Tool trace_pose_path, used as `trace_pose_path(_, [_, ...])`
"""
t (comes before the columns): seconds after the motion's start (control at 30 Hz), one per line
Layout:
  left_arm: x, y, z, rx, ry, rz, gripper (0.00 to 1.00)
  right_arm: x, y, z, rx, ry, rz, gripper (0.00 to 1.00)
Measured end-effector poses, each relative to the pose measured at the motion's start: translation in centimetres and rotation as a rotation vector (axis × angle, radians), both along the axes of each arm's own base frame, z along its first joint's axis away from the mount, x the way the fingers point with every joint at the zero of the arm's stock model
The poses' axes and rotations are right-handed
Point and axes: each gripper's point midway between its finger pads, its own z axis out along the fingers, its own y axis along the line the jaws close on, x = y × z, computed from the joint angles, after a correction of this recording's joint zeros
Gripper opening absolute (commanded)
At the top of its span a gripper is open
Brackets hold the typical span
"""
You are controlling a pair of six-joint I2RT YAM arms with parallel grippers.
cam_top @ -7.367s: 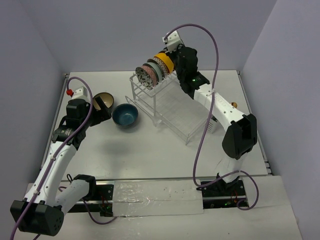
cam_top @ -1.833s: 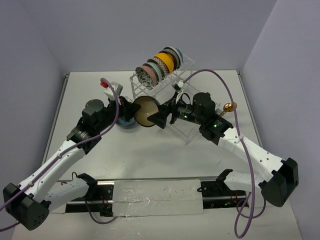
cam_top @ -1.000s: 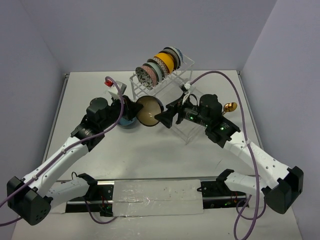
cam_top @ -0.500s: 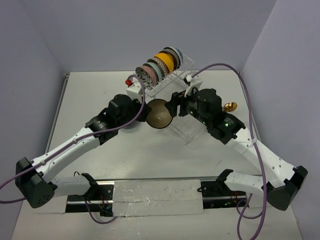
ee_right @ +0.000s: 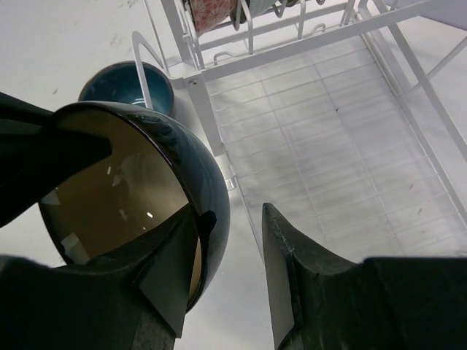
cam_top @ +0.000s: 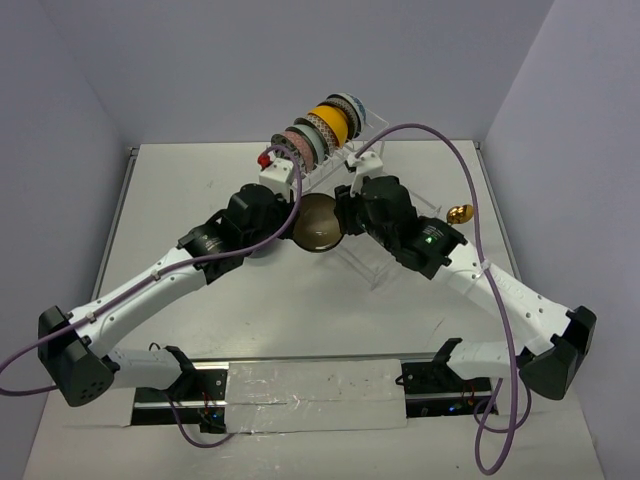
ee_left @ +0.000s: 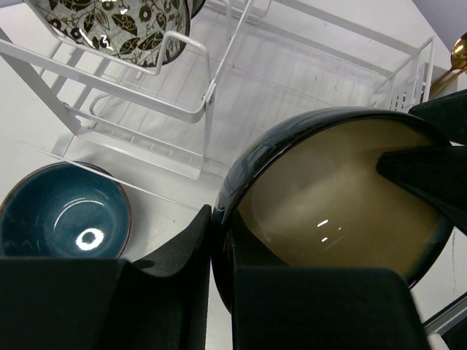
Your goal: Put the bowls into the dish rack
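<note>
Right gripper (ee_right: 228, 213) straddles the bowl (ee_right: 117, 197) rim, jaws apart and not yet clamped; left gripper (ee_left: 220, 227) clamps the opposite rim, so your bowl hangs between them, rack (ee_right: 343, 182) just beyond

The raised bowl (cam_top: 318, 222) hangs between the resting bowl (ee_left: 64, 219) and dish rack (ee_right: 328, 146).
</note>
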Motion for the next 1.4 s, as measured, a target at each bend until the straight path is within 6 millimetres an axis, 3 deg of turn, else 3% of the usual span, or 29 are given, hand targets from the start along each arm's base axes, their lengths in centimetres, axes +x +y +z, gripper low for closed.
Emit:
trace_pose_path(0.13, [0.0, -0.1, 0.5, 0.0, -0.005, 0.0, 0.0, 0.2, 0.0, -0.4, -0.023, 0.004, -0.009, 0.42])
trace_pose_path(0.37, [-0.1, -0.2, 0.4, 0.005, -0.003, 0.001, 0.04, 0.5, 0.4, -1.4, -0.067, 0.011, -0.013, 0.0])
trace_pose_path(0.43, [-0.1, -0.1, 0.3, 0.006, 0.001, 0.004, 0.14, 0.6, 0.3, -1.5, -0.069, 0.01, -0.017, 0.0])
trace_pose_path(0.53, [-0.1, -0.2, 0.4, -0.004, 0.004, 0.009, 0.47, 0.7, 0.0, -1.5, -0.09, 0.003, -0.029, 0.0])
trace_pose_path(0.57, [0.0, -0.2, 0.6, -0.016, 0.001, 0.015, 0.64, 0.8, -0.3, -1.7, -0.105, 0.004, -0.037, 0.0])
trace_pose_path(0.7, [0.2, 0.0, 1.2, -0.063, 0.006, 0.04, 0.84, 1.3, -2.2, -2.3, -0.186, -0.013, -0.111, 0.0])
trace_pose_path(0.77, [0.6, 0.6, 1.6, -0.091, 0.013, 0.063, 0.88, 1.7, -3.4, -2.6, -0.237, -0.029, -0.161, 0.0])
trace_pose_path(0.87, [1.7, 3.0, 2.0, -0.153, 0.038, 0.128, 0.9, 2.4, -5.4, -3.0, -0.327, -0.061, -0.255, 0.0])
trace_pose_path(1.07, [3.8, 10.3, 2.1, -0.255, 0.1, 0.303, 0.91, 4.0, -8.8, -4.3, -0.543, -0.145, -0.428, 0.0])
trace_pose_path(1.23, [3.0, 14.3, 1.4, -0.264, 0.122, 0.378, 0.93, 5.2, -9.7, -5.6, -0.681, -0.188, -0.506, 0.0])
trace_pose_path(1.4, [1.8, 17.9, -0.8, -0.255, 0.145, 0.466, 0.93, 6.0, -9.5, -6.9, -0.785, -0.233, -0.542, 0.0])
